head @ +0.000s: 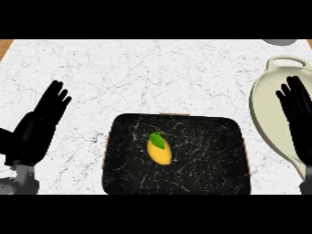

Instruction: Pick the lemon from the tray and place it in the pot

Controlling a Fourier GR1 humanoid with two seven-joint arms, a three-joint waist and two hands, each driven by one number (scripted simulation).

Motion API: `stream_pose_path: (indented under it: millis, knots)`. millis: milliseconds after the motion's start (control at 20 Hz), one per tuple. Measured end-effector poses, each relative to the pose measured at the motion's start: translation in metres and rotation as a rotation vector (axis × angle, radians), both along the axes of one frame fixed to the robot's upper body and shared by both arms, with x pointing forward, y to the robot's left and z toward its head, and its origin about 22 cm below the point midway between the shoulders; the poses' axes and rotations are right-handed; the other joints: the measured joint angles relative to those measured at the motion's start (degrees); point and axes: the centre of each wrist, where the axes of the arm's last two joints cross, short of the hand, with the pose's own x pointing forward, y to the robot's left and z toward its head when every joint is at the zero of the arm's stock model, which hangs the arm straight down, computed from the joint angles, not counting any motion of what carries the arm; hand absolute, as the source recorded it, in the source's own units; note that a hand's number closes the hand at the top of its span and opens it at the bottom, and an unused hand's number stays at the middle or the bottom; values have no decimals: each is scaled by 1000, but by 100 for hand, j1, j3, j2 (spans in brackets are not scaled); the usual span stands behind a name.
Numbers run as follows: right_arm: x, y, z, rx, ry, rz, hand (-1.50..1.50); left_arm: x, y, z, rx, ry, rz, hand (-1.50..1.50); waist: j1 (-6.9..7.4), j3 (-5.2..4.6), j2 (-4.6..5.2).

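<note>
Nothing done yet: lemon [159, 149] sits in the tray [206, 173], between both flat-open hands, left [40, 123] and right [307, 123]; pot [270, 109] under the right.

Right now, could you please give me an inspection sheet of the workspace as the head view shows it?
Surface: white marbled counter, with wood showing at its upper corners.
Job's things: yellow lemon with a green leaf lies near the middle of the black tray; pale pot stands at the right edge, partly cut off, nothing seen inside the part that shows.
Clutter: a grey rounded thing at the top edge, too cut off to name.
Hands: left hand open, left of the tray; right hand open, over the pot; neither touches the lemon.
Cables: nothing seen.
Surroundings: only wood seen beyond the counter.
</note>
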Motion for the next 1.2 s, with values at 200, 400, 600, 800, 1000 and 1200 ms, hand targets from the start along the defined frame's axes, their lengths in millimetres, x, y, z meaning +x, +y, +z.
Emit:
stream_pose_path:
  millis: [200,400,600,800,1000,1200]
  knots:
    - [24,45,21,35,-73,349,150,9,-9,12,15,-73,-23,0,356,30,-107]
    - [38,82,66,-109,-271,695,-150,18,-18,29,30,-170,-57,0,809,18,-150]
    - [55,98,86,-246,-407,963,-150,27,-27,41,35,-242,-66,0,857,37,-50]
    - [69,107,97,-290,-545,1203,-150,34,-32,45,38,-274,-49,0,753,51,-9]
    - [87,107,110,-390,-633,1341,-150,40,-31,43,43,-282,-21,0,606,48,-25]
    - [98,115,121,-592,-655,1382,-150,46,-28,44,47,-284,-1,0,499,39,-64]
